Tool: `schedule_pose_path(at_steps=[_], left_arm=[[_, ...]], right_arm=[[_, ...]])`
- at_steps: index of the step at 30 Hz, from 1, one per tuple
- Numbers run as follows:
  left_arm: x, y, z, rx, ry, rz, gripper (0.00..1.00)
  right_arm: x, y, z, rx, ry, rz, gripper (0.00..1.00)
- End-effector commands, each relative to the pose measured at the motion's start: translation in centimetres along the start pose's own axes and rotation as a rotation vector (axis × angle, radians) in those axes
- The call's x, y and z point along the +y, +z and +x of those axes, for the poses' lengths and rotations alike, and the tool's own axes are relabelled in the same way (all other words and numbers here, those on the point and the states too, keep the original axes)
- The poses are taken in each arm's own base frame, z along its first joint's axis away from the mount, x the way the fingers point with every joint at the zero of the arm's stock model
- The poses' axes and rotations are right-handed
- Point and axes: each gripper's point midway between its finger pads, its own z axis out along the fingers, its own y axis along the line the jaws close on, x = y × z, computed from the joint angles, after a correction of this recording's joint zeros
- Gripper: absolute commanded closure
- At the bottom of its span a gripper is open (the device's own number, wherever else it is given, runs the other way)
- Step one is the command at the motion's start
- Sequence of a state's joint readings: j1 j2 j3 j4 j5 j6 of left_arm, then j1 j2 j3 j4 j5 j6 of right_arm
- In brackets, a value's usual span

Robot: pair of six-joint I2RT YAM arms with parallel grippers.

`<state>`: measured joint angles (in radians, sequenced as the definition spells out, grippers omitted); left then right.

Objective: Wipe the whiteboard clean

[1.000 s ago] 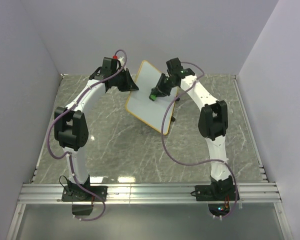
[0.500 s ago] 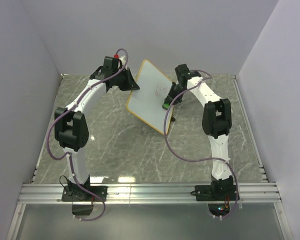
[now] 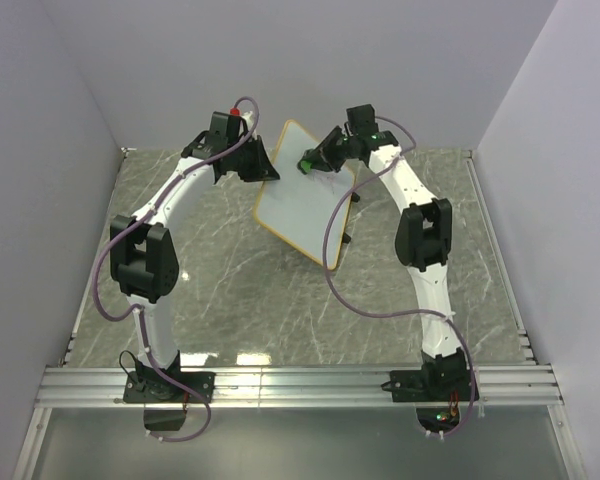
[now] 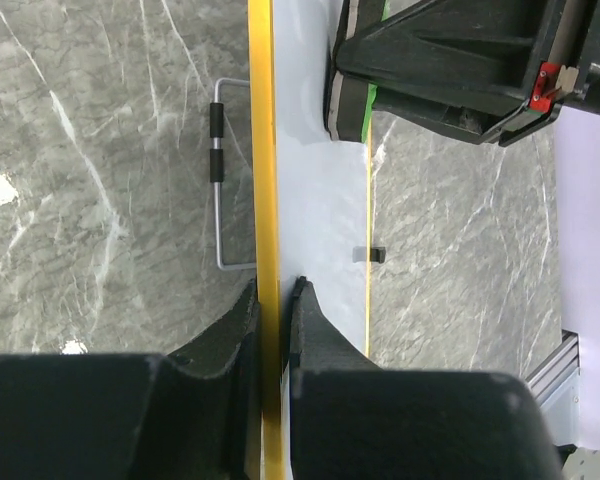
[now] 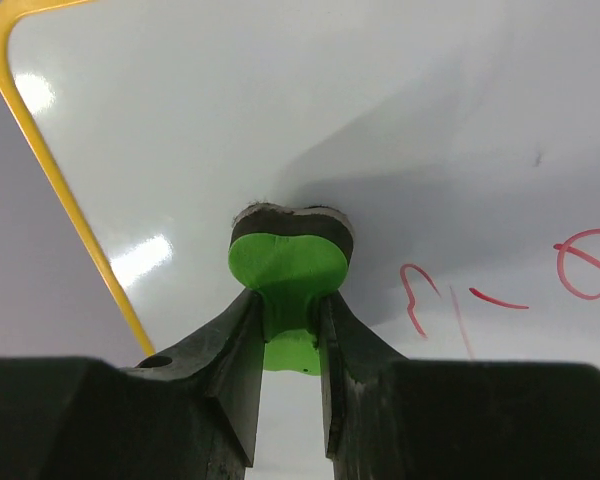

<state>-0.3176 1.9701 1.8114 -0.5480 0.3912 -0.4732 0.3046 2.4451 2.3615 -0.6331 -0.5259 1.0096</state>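
The whiteboard (image 3: pixel 302 200) is a white board with an orange-tan rim, held tilted above the table. My left gripper (image 3: pixel 268 170) is shut on its left rim; in the left wrist view the jaws pinch the yellow rim (image 4: pixel 266 200). My right gripper (image 3: pixel 310 163) is shut on the green eraser (image 3: pixel 306 164) and presses it on the board near its top corner. In the right wrist view the eraser (image 5: pixel 288 265) has its dark felt pad on the white face (image 5: pixel 280 110), with red writing (image 5: pixel 480 295) to its right.
The table top is grey marble (image 3: pixel 220 290). A wire stand with black grips (image 4: pixel 218 175) sits behind the board. Purple walls close in the back and both sides. An aluminium rail (image 3: pixel 300 385) runs along the near edge by the arm bases.
My right gripper has swept the eraser from the board's lower right edge up to its top corner. The left gripper has kept its hold on the rim.
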Motion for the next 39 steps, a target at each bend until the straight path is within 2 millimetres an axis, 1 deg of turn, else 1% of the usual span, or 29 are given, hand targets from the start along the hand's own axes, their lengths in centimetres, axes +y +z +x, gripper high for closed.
schedule_pose_path(at_steps=[1, 2, 4, 5, 6, 7, 8, 9, 11, 13, 16, 17, 18, 19, 20, 21, 22, 23, 24, 25, 26, 27, 28, 29, 31, 33, 35, 37, 39], left_arm=[[-2.1, 1.6, 7.5, 0.239, 0.120, 0.038, 1.00], [-2.1, 1.6, 7.4, 0.239, 0.118, 0.039, 1.00], [-2.1, 1.8, 7.5, 0.242, 0.117, 0.044, 1.00], [-2.1, 1.9, 7.5, 0.242, 0.117, 0.044, 1.00], [-2.1, 1.9, 7.5, 0.245, 0.116, 0.046, 1.00], [-2.1, 2.0, 7.5, 0.246, 0.117, 0.046, 1.00], [-2.1, 2.0, 7.4, 0.243, 0.120, 0.047, 1.00], [-2.2, 2.0, 7.4, 0.243, 0.121, 0.049, 1.00], [-2.2, 2.2, 7.4, 0.245, 0.121, 0.055, 1.00], [-2.3, 2.4, 7.4, 0.247, 0.122, 0.066, 1.00], [-2.3, 2.7, 7.5, 0.254, 0.121, 0.075, 1.00], [-2.3, 2.7, 7.6, 0.259, 0.121, 0.078, 1.00], [-2.3, 2.8, 7.7, 0.263, 0.122, 0.080, 1.00], [-2.3, 2.8, 7.7, 0.261, 0.129, 0.081, 1.00], [-2.1, 2.8, 7.8, 0.267, 0.128, 0.076, 1.00], [-2.2, 2.8, 7.7, 0.267, 0.131, 0.076, 1.00], [-2.2, 2.8, 7.7, 0.266, 0.137, 0.079, 1.00], [-2.1, 2.9, 7.7, 0.266, 0.138, 0.077, 1.00], [-2.3, 2.8, 7.6, 0.266, 0.143, 0.082, 1.00], [-2.2, 2.8, 7.7, 0.271, 0.142, 0.082, 1.00], [-2.2, 2.8, 7.7, 0.270, 0.144, 0.081, 1.00], [-2.2, 2.7, 7.7, 0.272, 0.146, 0.082, 1.00], [-2.3, 2.6, 7.6, 0.270, 0.152, 0.082, 1.00], [-2.3, 2.5, 7.6, 0.269, 0.153, 0.081, 1.00], [-2.2, 2.3, 7.5, 0.265, 0.161, 0.072, 1.00], [-2.2, 2.2, 7.5, 0.264, 0.163, 0.069, 1.00], [-2.0, 2.1, 7.6, 0.264, 0.163, 0.066, 1.00], [-2.0, 2.1, 7.7, 0.267, 0.160, 0.071, 1.00], [-1.9, 2.0, 7.4, 0.263, 0.156, 0.073, 1.00]], right_arm=[[-3.1, 3.3, 1.3, 0.054, 0.065, 0.038, 1.00], [-5.2, 3.3, 1.4, 0.063, 0.061, 0.088, 1.00], [-7.2, 2.3, 1.6, 0.063, 0.068, 0.153, 1.00], [-9.8, 2.3, 2.4, 0.085, 0.075, 0.209, 1.00], [-10.4, 1.2, 2.4, 0.083, 0.076, 0.233, 1.00], [-11.4, 0.9, 2.6, 0.076, 0.069, 0.269, 1.00], [-13.1, 0.6, 3.2, 0.086, 0.071, 0.320, 1.00], [-13.9, -0.5, 3.7, 0.094, 0.047, 0.368, 1.00], [-15.6, -1.0, 4.2, 0.096, 0.032, 0.421, 1.00], [-15.6, -1.4, 4.6, 0.102, 0.030, 0.430, 1.00], [-14.7, -0.7, 4.7, 0.110, 0.019, 0.415, 1.00], [-13.0, -0.6, 4.2, 0.102, 0.011, 0.375, 1.00], [-12.9, 0.1, 4.1, 0.110, 0.021, 0.366, 1.00], [-12.0, 0.5, 4.0, 0.112, 0.024, 0.341, 1.00], [-9.7, 0.7, 3.0, 0.089, 0.031, 0.282, 1.00], [-8.8, 1.6, 2.8, 0.101, 0.038, 0.231, 1.00], [-7.9, 1.9, 2.3, 0.092, 0.051, 0.195, 1.00], [-5.8, 2.0, 1.6, 0.070, 0.073, 0.142, 1.00], [-4.7, 2.6, 0.8, 0.051, 0.072, 0.087, 1.00], [-3.8, 2.8, 0.2, 0.032, 0.080, 0.059, 1.00], [-2.3, 2.7, -0.6, 0.005, 0.107, 0.021, 1.00], [-2.2, 3.3, -1.2, -0.011, 0.120, 0.006, 1.00], [-0.6, 3.3, -2.2, -0.041, 0.111, -0.052, 1.00], [-0.7, 3.9, -2.6, -0.046, 0.150, -0.062, 1.00], [0.7, 4.0, -3.6, -0.075, 0.164, -0.109, 1.00], [1.1, 4.3, -4.1, -0.086, 0.182, -0.139, 1.00], [0.6, 4.6, -4.2, -0.092, 0.186, -0.128, 1.00], [-0.6, 4.4, -4.2, -0.092, 0.188, -0.086, 1.00], [-3.2, 4.1, -3.9, -0.094, 0.166, 0.005, 1.00]])
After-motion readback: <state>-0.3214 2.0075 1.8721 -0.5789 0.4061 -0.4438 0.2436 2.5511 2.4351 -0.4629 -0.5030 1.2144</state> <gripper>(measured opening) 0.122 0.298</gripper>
